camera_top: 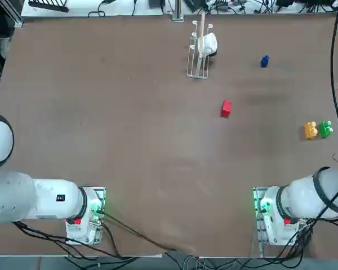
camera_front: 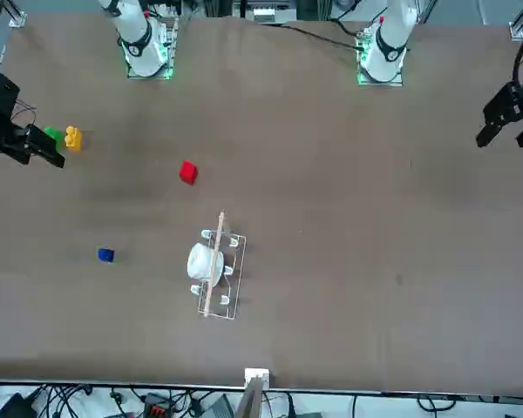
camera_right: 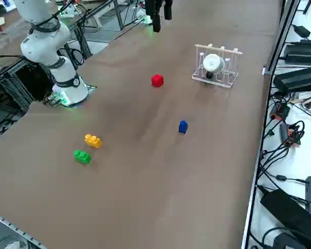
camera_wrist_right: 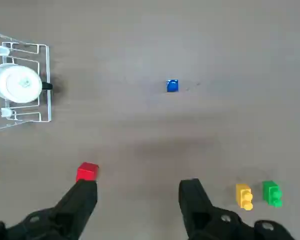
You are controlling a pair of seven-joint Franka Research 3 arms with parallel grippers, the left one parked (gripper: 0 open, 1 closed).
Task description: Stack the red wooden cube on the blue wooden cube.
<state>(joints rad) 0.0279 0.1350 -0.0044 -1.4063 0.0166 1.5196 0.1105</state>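
The red wooden cube (camera_top: 226,108) lies alone on the brown table near its middle, also seen in the front view (camera_front: 188,172) and the right side view (camera_right: 157,80). The smaller blue wooden cube (camera_top: 264,61) rests farther back and to the right, apart from it (camera_right: 183,126). My right gripper (camera_wrist_right: 140,192) hangs high above the table, open, with nothing between its fingers. In the wrist view the red cube (camera_wrist_right: 87,171) shows just past one fingertip, far below it, and the blue cube (camera_wrist_right: 172,85) lies beyond. The front view shows the gripper (camera_front: 42,155) at the table's edge near the studded blocks.
A clear wire rack holding a white cup (camera_top: 201,48) stands at the back, left of the blue cube. A yellow studded block (camera_top: 310,130) and a green one (camera_top: 325,129) sit side by side near the right edge. Cables run along the table's far edge.
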